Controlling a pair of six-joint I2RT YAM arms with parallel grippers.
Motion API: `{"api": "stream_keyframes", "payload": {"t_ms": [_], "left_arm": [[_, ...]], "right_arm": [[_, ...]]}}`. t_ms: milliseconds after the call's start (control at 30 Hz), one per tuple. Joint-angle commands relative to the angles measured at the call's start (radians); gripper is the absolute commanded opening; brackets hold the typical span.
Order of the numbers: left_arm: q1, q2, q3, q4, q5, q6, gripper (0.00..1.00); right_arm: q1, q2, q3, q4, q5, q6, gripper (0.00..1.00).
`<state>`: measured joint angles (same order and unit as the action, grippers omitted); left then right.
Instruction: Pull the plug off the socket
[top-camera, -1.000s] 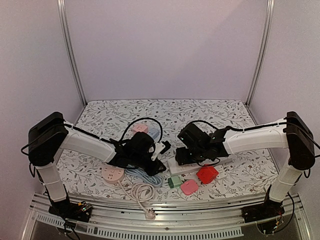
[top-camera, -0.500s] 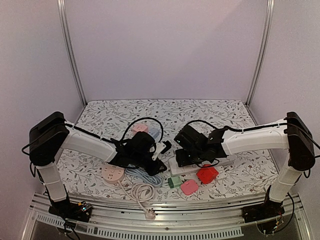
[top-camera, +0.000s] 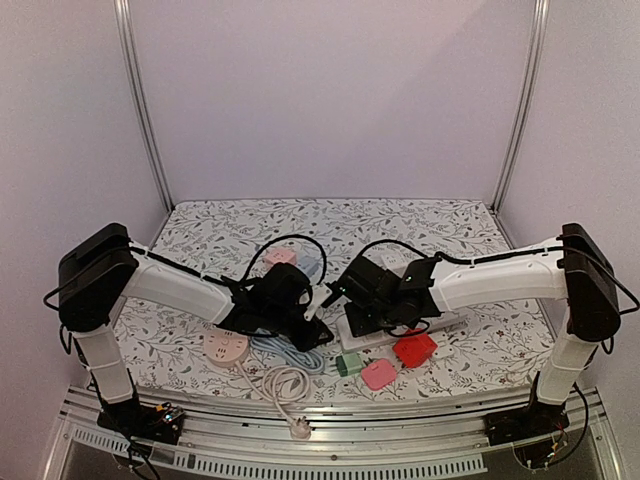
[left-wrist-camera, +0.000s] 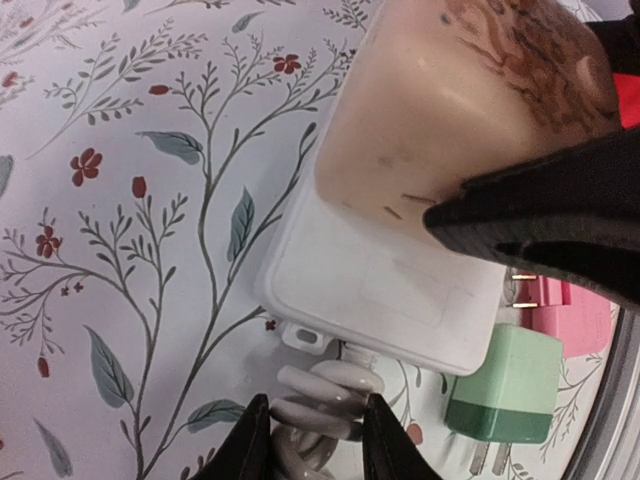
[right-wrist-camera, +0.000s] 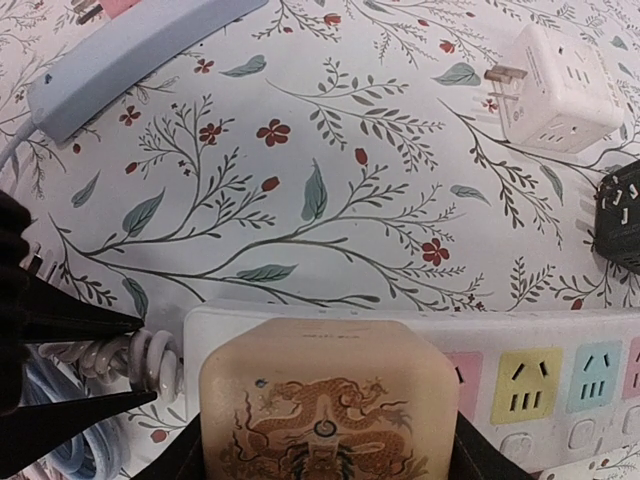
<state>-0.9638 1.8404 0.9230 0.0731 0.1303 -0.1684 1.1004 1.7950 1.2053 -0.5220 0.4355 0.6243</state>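
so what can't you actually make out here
- plug prongs: right wrist, the plug's own body covers them; the bottom edge cuts it off.
- whether the right jaws press the plug: right wrist, only slivers at the bottom edge; top external, the wrist covers them.
- cord past the left jaws: left wrist, the bottom edge cuts it.
- power strip far end: right wrist, the right edge.

Cream plug (right-wrist-camera: 325, 415) bearing a brown dragon motif sits pushed into a white power strip (right-wrist-camera: 560, 330), at its 9 o'clock end; strip lies flat.
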Motion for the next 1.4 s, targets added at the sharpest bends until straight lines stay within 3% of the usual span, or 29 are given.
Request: {"api": "stream_keyframes", "payload": {"t_ms": [0, 533, 900, 1100, 1367], "left_arm": [[0.013, 0.045, -0.019, -0.121, -0.023, 0.003, 0.29], [0.014, 0.048, -0.017, -0.125, -0.02, 0.007, 0.29], [0.014, 0.051, -0.015, -0.128, -0.019, 0.008, 0.29], [0.014, 0.052, -0.015, -0.127, -0.018, 0.008, 0.29], [0.014, 0.058, -0.007, -0.128, -0.014, 0.007, 0.29]], "right_arm": [[0.007, -0.009, 0.028, -0.013, 0.059, -0.021, 0.39], [-0.124, -0.142, -0.16, 0.232, -0.209, 0.082, 0.39], [-0.136, -0.152, -0.187, 0.297, -0.277, 0.122, 0.39], [-0.133, -0.151, -0.178, 0.286, -0.261, 0.108, 0.38], [-0.051, -0.096, -0.062, 0.113, -0.075, 0.029, 0.38]]}}
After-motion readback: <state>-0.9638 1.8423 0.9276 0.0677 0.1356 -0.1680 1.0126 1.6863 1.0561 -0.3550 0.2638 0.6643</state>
